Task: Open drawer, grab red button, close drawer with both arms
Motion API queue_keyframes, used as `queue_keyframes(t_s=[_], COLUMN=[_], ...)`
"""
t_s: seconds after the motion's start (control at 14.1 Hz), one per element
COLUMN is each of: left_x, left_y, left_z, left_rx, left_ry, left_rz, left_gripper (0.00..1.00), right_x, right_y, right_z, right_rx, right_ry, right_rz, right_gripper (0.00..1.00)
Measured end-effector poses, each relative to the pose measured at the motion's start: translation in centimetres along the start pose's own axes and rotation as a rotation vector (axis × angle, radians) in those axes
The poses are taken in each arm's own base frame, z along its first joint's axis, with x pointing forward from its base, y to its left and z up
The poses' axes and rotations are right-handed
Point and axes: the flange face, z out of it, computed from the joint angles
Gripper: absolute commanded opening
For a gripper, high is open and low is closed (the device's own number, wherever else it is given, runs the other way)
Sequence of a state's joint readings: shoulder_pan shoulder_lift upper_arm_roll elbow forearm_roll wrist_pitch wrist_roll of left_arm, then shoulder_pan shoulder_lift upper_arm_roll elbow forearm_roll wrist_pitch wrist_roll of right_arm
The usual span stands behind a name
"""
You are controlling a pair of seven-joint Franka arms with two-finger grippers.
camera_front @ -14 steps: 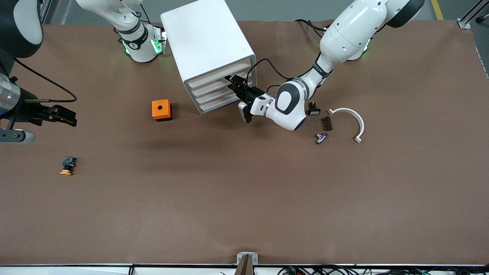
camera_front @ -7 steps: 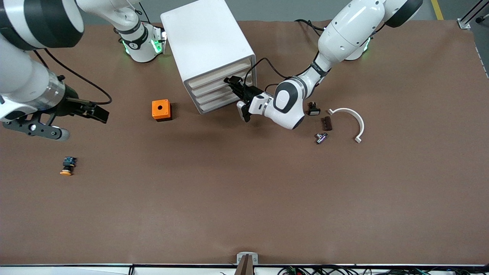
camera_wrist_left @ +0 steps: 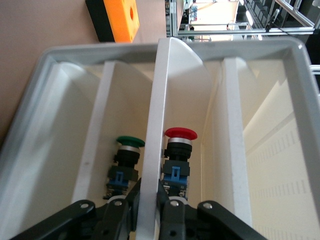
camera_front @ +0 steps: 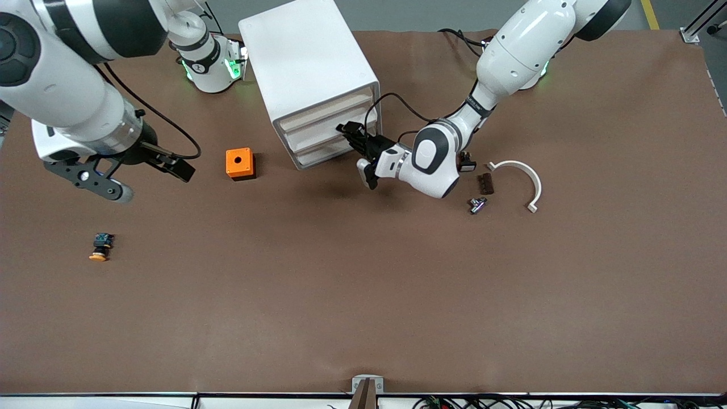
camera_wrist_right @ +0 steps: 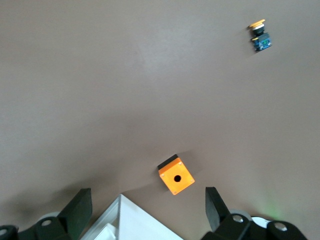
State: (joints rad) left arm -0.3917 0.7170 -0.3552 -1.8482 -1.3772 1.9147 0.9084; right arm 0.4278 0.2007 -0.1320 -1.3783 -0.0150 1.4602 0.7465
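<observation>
The white cabinet (camera_front: 306, 62) stands near the robots' bases. One drawer (camera_front: 318, 135) is slid a little way out of its front. My left gripper (camera_front: 356, 138) is shut on a thin white wall of that drawer (camera_wrist_left: 162, 100), one finger on each side. In the left wrist view the red-capped button (camera_wrist_left: 179, 152) lies in the drawer beside that wall, just ahead of the left gripper (camera_wrist_left: 149, 199). My right gripper (camera_front: 170, 165) is open and empty over the table beside the orange cube (camera_front: 239, 163). Its fingers (camera_wrist_right: 80, 210) are spread wide.
A green-capped button (camera_wrist_left: 129, 156) lies in the neighbouring compartment. A yellow-capped button (camera_front: 100, 247) lies toward the right arm's end of the table. Small dark parts (camera_front: 484, 183), a metal piece (camera_front: 477, 204) and a white arc (camera_front: 519, 176) lie beside the left arm.
The left gripper has closed on the thin wall of the drawer. The right arm has swung in from the table's end toward the orange cube.
</observation>
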Motion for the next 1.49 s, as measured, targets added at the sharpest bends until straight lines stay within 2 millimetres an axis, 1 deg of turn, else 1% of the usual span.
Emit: queue_keyframes(t_s=[0.21, 0.43, 0.57, 0.71, 0.85, 0.92, 0.99, 1.06, 1.28, 1.42, 1.49], left_x=[1.7, 3.1, 3.8, 4.5, 4.8, 4.8, 4.9, 5.0, 5.2, 6.0, 6.7], left_y=[-0.1, -0.2, -0.2, -0.2, -0.5, -0.7, -0.7, -0.9, -1.3, -0.5, 0.2], left_z=[-3.5, -6.9, -9.2, -11.5, -12.5, -12.5, -12.5, -12.7, -12.8, -13.9, -14.8], left_rx=[0.024, 0.048, 0.064, 0.074, 0.073, 0.071, 0.069, 0.078, 0.101, 0.149, 0.176], left_ry=[0.050, 0.097, 0.129, 0.162, 0.178, 0.177, 0.177, 0.186, 0.192, 0.179, 0.177], left_rz=[0.000, -0.011, -0.016, -0.016, -0.022, -0.023, -0.023, -0.032, -0.129, -0.217, -0.262], left_gripper=[0.00, 0.00, 0.00, 0.00, 0.00, 0.20, 0.43, 0.99, 1.00, 1.00, 1.00], right_x=[-1.5, -3.1, -4.9, -7.2, -9.2, -10.1, -11.0, -11.9, -15.1, -16.7, -17.1], right_y=[-2.7, -5.4, -8.1, -11.1, -13.7, -14.9, -16.0, -17.1, -20.6, -22.5, -22.9], right_z=[0.1, 0.8, 1.6, 2.7, 4.2, 5.0, 5.8, 6.7, 10.3, 12.7, 13.9], right_rx=[0.085, 0.109, 0.110, 0.107, 0.095, 0.088, 0.083, 0.074, 0.041, 0.036, 0.033], right_ry=[-0.047, -0.059, -0.055, -0.052, -0.052, -0.052, -0.051, -0.052, -0.057, -0.051, -0.050], right_rz=[0.108, 0.188, 0.239, 0.287, 0.323, 0.347, 0.371, 0.389, 0.439, 0.488, 0.505], right_gripper=[1.00, 1.00, 1.00, 1.00, 1.00, 1.00, 1.00, 1.00, 1.00, 1.00, 1.00])
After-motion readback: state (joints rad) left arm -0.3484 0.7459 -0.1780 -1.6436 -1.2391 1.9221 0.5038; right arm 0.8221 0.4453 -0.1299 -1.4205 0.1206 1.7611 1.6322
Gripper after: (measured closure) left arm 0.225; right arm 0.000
